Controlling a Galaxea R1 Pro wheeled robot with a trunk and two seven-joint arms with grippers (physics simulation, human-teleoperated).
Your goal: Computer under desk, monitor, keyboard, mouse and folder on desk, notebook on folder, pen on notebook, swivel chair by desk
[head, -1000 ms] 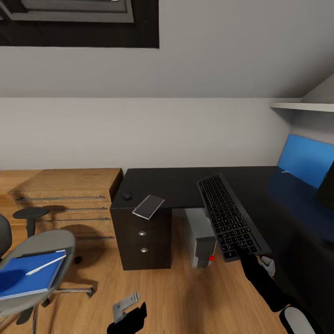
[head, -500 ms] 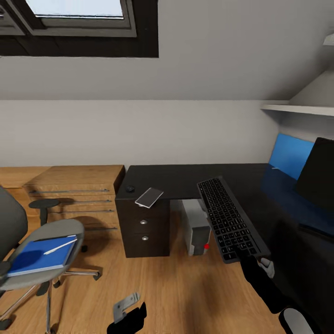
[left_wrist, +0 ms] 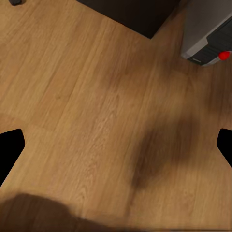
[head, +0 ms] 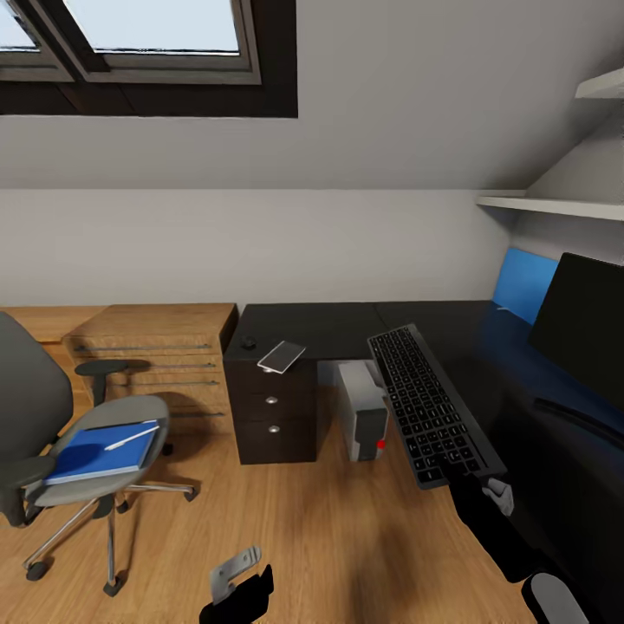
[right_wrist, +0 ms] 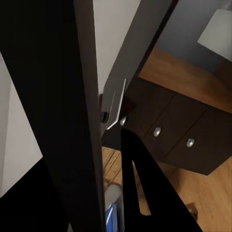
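View panned; right gripper (head: 472,479) w/ keyboard (head: 429,405), monitor (head: 582,325) cropped.

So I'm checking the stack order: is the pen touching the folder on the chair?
Touching. In the head view the pen lies flat across the folder on the swivel chair seat, with no gap visible.

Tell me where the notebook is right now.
In the head view the notebook lies on the desk at its left end, above the drawers, overhanging the front edge, just right of the mouse.
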